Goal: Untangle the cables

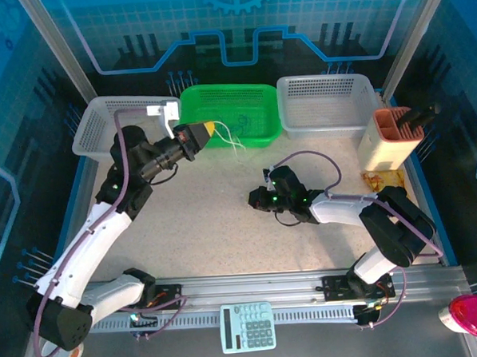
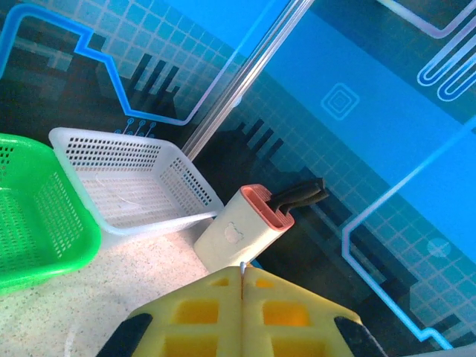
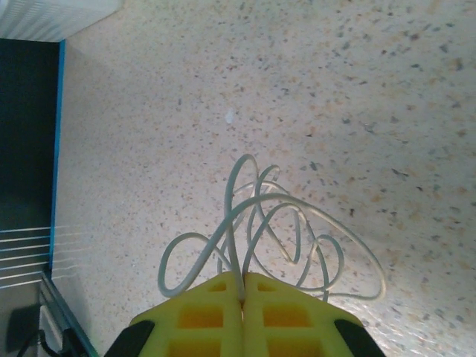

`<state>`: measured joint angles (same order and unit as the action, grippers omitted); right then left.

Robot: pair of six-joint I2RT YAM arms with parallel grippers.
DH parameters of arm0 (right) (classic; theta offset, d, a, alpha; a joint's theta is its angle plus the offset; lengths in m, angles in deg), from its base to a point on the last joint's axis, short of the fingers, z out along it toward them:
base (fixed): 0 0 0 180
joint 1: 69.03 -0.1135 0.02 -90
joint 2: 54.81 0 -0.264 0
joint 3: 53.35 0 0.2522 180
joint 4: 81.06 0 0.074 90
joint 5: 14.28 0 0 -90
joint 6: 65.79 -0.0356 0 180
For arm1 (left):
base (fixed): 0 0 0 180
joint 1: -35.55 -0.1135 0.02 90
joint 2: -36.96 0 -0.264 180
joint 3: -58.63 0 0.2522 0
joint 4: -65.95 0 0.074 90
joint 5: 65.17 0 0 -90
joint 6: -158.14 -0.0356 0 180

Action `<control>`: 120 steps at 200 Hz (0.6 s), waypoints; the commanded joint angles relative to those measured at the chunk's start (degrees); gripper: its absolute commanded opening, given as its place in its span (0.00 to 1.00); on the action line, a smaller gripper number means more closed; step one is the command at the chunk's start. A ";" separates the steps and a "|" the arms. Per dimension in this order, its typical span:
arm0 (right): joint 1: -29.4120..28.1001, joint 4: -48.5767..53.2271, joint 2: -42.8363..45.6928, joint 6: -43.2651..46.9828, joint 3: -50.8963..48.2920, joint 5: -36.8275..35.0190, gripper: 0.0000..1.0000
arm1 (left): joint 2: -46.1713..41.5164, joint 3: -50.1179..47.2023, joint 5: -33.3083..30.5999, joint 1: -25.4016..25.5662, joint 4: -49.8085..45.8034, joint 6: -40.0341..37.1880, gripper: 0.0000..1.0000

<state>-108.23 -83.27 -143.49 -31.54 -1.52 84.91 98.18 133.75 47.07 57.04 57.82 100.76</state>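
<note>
From above, dangling pale strands (image 1: 235, 143) from the clamped left gripper (image 1: 212, 129) by the green basket (image 1: 222, 88) — left wrist, fingers (image 2: 282, 312) pressed together — right wrist, pinching a white looped cable (image 3: 282, 216) in the right gripper (image 3: 243, 279) on speckled tabletop (image 3: 372, 89).

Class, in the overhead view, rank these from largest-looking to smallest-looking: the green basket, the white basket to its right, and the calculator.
1. green basket and white basket: they look about alike, so I won't rank one above the other.
2. calculator: clearly the smallest.
</note>
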 commanded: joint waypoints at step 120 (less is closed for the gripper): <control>-2.64 21.19 15.56 8.83 6.60 -6.13 0.66 | -0.90 5.79 -0.97 -0.06 -3.81 -3.53 0.00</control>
<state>-110.06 -69.46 -133.15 -26.58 1.98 81.70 98.02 141.90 46.63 57.04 55.00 98.18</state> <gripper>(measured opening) 0.643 0.055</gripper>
